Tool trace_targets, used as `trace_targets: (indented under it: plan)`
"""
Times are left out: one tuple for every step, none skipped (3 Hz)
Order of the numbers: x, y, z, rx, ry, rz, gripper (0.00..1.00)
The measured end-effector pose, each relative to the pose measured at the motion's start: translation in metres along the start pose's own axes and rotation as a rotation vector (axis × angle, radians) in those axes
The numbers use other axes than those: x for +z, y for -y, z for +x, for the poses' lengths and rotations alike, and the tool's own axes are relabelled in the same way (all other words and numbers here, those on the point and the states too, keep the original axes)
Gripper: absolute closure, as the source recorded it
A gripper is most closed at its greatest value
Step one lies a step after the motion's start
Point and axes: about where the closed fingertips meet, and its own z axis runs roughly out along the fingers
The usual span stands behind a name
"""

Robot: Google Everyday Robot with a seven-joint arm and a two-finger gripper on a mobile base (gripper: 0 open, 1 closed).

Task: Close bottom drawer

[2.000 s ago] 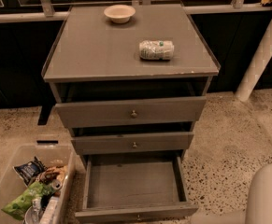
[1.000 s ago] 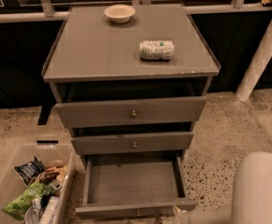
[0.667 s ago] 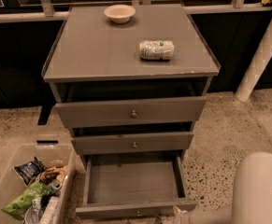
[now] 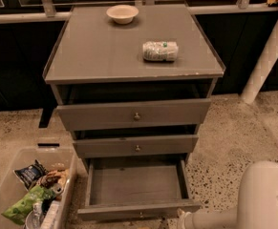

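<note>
Bottom drawer [image 4: 137, 184]: lowest of three in the grey desk [image 4: 100, 56], pulled far out toward the camera; its slim front panel with a small knob lies near the lower picture edge, and its grey inside shows.
Upper drawers: the top drawer [image 4: 133, 114] and the middle drawer [image 4: 136, 147] each stand a little way out from the desk's front edge.
Claw [image 4: 182, 215]: low in the picture, just beside the right front corner of the bottom drawer, at the end of a white arm [image 4: 265, 197] that comes in from the lower right; whether it is spread or pressed together cannot be told.
Room at the sides: a clear bin [image 4: 5, 185] of snack bags sits near the drawer's left side; speckled floor [image 4: 224, 137] lies open to its right, between the desk and the arm.
Desk top: a pale bowl [image 4: 122, 13] near the middle of the back edge; a white packet [image 4: 160, 51] lying near the right edge, toward the front right corner.
Writing: a green mark on the packet; no words can be read there or on the bags.
</note>
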Motion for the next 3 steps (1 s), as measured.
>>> trace_targets:
  plan:
    - [-0.007,0.03,-0.017,-0.029,0.016,0.08,0.0]
    - [-0.013,0.044,-0.026,-0.041,0.024,0.12,0.0]
    - [-0.032,0.115,-0.08,-0.03,0.062,0.2,0.0]
